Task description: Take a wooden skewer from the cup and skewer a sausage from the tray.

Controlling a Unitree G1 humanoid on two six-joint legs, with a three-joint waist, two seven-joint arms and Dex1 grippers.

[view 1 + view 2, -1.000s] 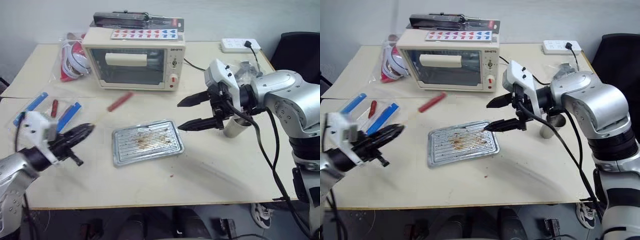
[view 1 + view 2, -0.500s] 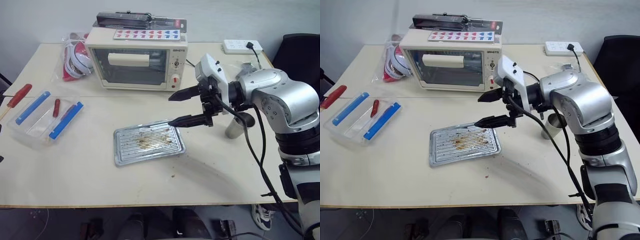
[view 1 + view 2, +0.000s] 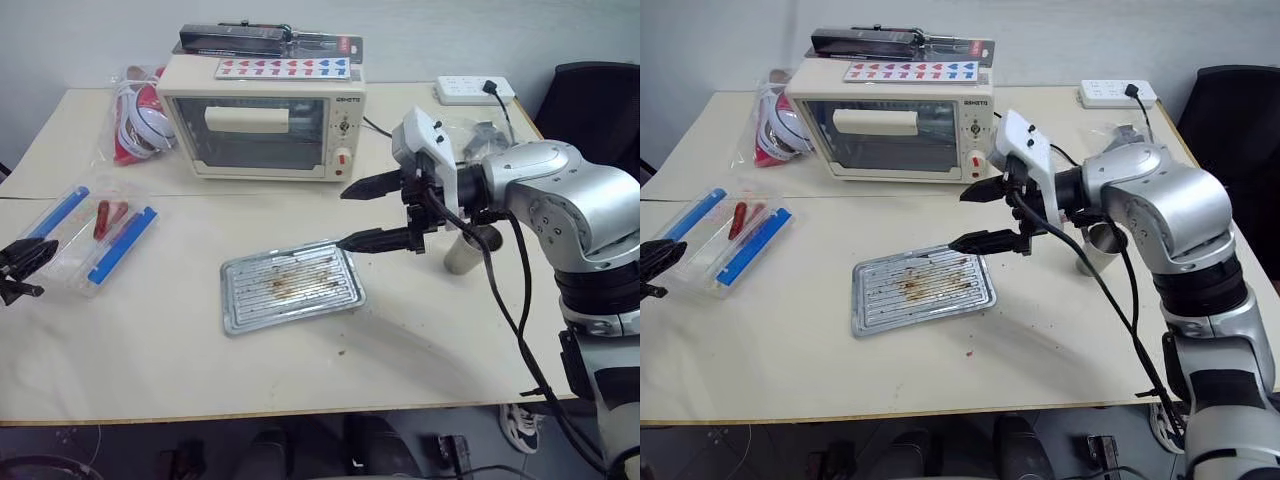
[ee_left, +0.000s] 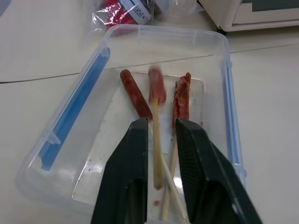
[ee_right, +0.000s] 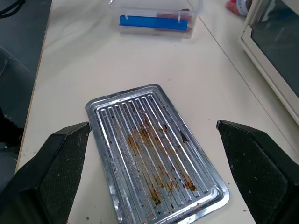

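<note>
1. Our left pincer (image 4: pixel 158 154) stands slightly parted over the clear plastic box (image 4: pixel 70 126), the skewered sausage (image 4: pixel 157 88) dropping free inside.
2. Our right pincer (image 3: pixel 385 212), wide and empty, hovers above the bare tray (image 3: pixel 290 285); the cup (image 3: pixel 468 250) stands beside.

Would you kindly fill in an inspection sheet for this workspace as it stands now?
Surface: pale table, with small specks beside the tray.
Job's things: tray empty and grease-stained; cup behind the right arm; three skewered sausages lying in the clear box.
Clutter: toaster oven with flat packs on top; plastic bag at the back left.
Pincers: left pincer over the box, its jaws wider than the skewer between them; right pincer wide open and empty, above the tray's far end.
Cables: oven cord runs towards the power strip; black cable along the right arm.
Surroundings: black chair to the right.
</note>
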